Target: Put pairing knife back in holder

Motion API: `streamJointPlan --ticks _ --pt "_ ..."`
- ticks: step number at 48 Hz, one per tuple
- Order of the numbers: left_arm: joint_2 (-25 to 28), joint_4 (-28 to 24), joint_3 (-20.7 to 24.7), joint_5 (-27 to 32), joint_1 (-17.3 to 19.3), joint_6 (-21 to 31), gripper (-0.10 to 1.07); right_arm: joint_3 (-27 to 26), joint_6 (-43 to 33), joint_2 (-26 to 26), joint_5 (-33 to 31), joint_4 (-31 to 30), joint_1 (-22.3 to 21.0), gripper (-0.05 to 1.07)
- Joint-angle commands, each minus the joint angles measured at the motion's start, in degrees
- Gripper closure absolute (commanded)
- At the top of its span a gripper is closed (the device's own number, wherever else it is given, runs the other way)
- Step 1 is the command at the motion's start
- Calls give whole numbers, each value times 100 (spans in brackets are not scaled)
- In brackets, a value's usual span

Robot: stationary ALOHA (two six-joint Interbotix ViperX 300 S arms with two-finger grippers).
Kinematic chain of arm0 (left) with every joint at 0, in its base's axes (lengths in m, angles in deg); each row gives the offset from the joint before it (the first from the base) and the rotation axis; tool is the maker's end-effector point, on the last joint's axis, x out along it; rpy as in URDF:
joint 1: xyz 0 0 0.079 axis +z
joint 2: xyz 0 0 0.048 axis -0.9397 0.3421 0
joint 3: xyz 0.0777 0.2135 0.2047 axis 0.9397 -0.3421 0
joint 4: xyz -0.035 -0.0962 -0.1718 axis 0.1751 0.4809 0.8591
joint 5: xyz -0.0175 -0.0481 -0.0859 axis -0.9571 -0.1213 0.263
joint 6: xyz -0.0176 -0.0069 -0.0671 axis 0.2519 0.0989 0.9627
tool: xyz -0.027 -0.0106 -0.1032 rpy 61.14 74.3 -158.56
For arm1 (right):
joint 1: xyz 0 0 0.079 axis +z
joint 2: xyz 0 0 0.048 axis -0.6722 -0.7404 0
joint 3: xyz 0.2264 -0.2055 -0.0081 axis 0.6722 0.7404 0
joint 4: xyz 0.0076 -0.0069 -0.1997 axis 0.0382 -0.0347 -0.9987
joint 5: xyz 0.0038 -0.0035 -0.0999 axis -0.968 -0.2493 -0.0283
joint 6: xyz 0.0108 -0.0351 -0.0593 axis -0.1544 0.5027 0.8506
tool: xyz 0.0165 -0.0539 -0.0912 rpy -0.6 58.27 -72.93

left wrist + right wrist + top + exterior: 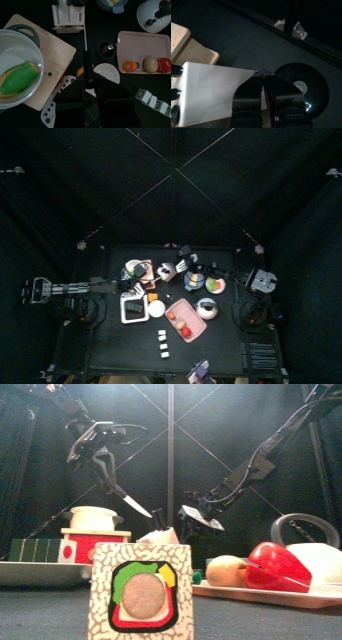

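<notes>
Above the table's middle: the left gripper (114, 489) hangs with its fingers closed narrowly on the black handle of the paring knife with a slim white blade (135, 507), held in the air with the tip slanting down.
Holder: the small boxy knife block with pale slotted top (69, 17) stands just beyond the knife's tip in the left wrist view, beside the pale wooden cutting board (57, 50). The blade's line runs toward its edge and is not yet over a slot.
Right gripper (263, 80): its fingers are pinched nearly together on the edge of the pale knife block (218, 90), near the left arm's knife.
Step in hand: judged as lining the knife up for insertion, with nothing seated yet.
Doing it well: bring the tip directly over a free slot, turn the blade so its flat matches the slot, then lower it along the blade's own axis.
Risk: a skewed entry could jam or tip the block, and the raised blade and the right gripper look close enough to clash.
</notes>
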Motion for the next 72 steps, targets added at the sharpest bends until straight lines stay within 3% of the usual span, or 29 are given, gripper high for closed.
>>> streamJointPlan --ticks 1,43,72 --pt "35 9 281 0 -9 0 61 -158 9 105 70 -9 -9 82" --pt "536 105 501 70 158 0 61 -352 26 -220 431 26 -53 82" --pt "580 88 527 193 308 -9 61 -378 35 -343 800 35 -105 82"
